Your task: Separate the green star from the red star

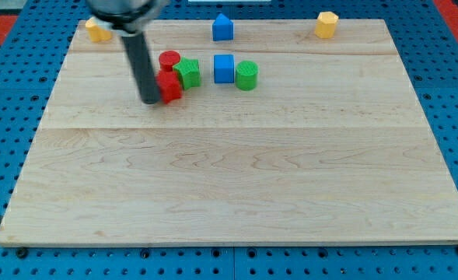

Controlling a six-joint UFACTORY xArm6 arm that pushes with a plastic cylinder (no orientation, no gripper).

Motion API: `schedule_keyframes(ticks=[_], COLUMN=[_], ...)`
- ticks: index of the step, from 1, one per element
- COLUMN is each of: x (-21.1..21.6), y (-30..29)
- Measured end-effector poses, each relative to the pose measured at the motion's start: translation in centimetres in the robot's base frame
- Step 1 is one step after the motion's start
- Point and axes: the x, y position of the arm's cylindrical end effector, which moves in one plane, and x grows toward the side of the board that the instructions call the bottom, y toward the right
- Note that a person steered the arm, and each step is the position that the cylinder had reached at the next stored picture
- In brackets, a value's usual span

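Note:
The red star (pixel 170 86) lies on the wooden board at the upper left of centre. The green star (pixel 187 73) sits just up and right of it, touching or nearly touching. A red cylinder (pixel 169 60) stands right above the red star, beside the green star's left. My tip (pixel 149 99) rests on the board at the red star's left side, touching it. The dark rod rises from there toward the view's top.
A blue cube (pixel 224 68) and a green cylinder (pixel 246 75) stand right of the green star. A blue house-shaped block (pixel 223 28) is at the top centre. Yellow blocks sit at the top left (pixel 97 30) and top right (pixel 326 24).

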Motion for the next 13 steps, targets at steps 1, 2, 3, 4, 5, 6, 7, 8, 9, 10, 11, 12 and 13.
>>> schedule_keyframes(ticks=[1,2,3,4,5,6,7,8,9,10,11,12,13], x=[7.5,9.2,9.9,10.1,10.1,10.1,9.0,4.9,0.7,-2.1,-4.7,-9.0,-10.4], y=[0.4,3.7,3.8,3.9,4.0,4.0,3.9,2.2,2.1,6.1,6.6,5.8,5.6])
